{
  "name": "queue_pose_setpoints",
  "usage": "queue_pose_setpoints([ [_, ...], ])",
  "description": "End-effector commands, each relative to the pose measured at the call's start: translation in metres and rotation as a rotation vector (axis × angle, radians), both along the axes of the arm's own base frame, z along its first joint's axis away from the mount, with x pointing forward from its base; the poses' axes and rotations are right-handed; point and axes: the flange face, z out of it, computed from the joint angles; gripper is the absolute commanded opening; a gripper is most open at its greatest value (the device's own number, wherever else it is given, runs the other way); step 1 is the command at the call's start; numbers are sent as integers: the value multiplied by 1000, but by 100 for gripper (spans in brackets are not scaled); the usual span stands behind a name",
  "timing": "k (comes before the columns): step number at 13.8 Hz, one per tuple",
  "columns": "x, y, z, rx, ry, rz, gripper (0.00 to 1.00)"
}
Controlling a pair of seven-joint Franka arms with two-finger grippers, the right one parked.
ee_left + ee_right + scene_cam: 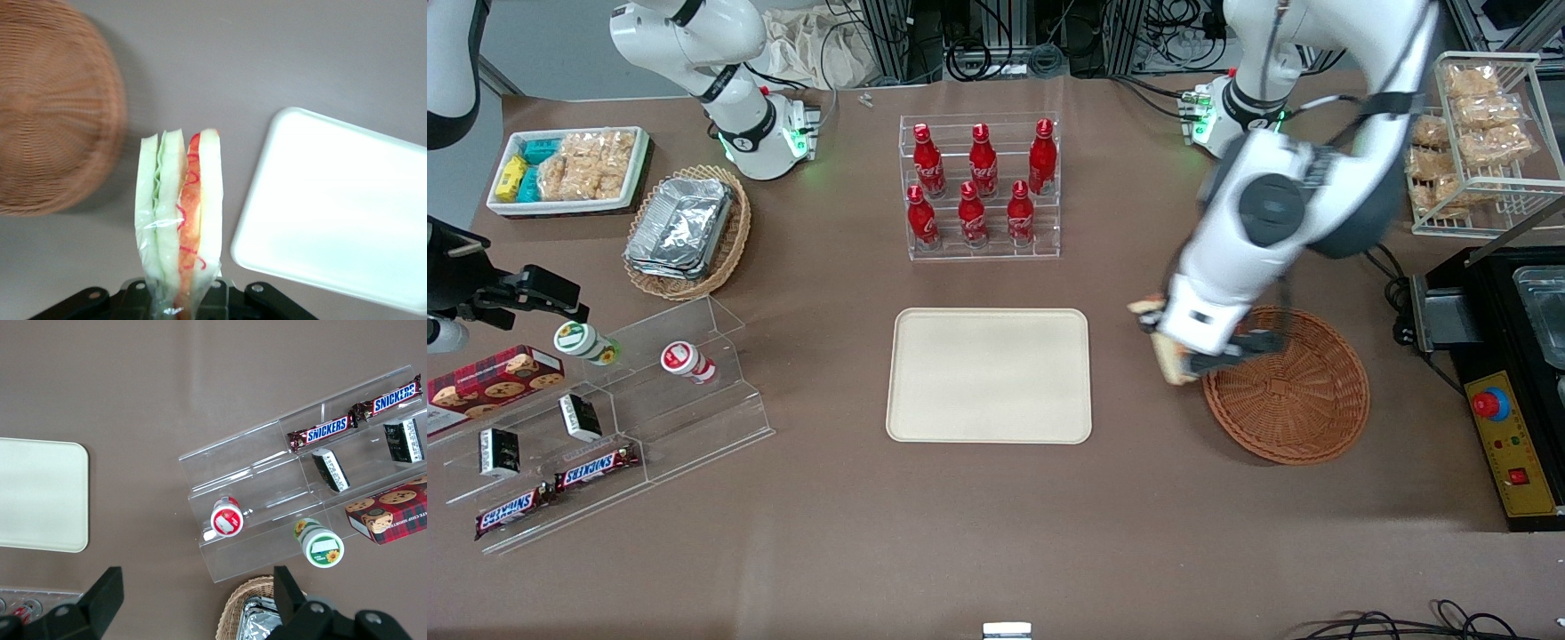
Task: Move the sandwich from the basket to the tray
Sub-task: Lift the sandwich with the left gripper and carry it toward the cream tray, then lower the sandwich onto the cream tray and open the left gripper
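The gripper [1199, 357] is up in the air, pinching the sandwich [179, 220] by its bottom end. The sandwich is a wedge of soft white bread in shiny clear wrap, with green and orange-red stripes of filling. It hangs over the brown table, between the round, bumpy woven basket [1294, 391] and the flat, smooth cream tray [990, 375] with rounded corners.
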Motion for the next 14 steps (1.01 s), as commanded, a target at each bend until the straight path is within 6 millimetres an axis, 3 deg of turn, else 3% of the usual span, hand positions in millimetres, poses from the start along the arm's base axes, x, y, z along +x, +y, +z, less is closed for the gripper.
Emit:
queue_pose_setpoints([
  [1,-3,-53,-54,-59,-32,-141,0],
  [3,-9,-81,-104,-67,-43,-196,0],
  [5,-5,-87,-136,-67,-77,-223,0],
  [9,-2,-90,-173,-34,-90,-276,0],
  [11,-3,-90,-176,-31,-88,-272,4],
  [14,0,-91,-177,-33,-91,-279,60],
])
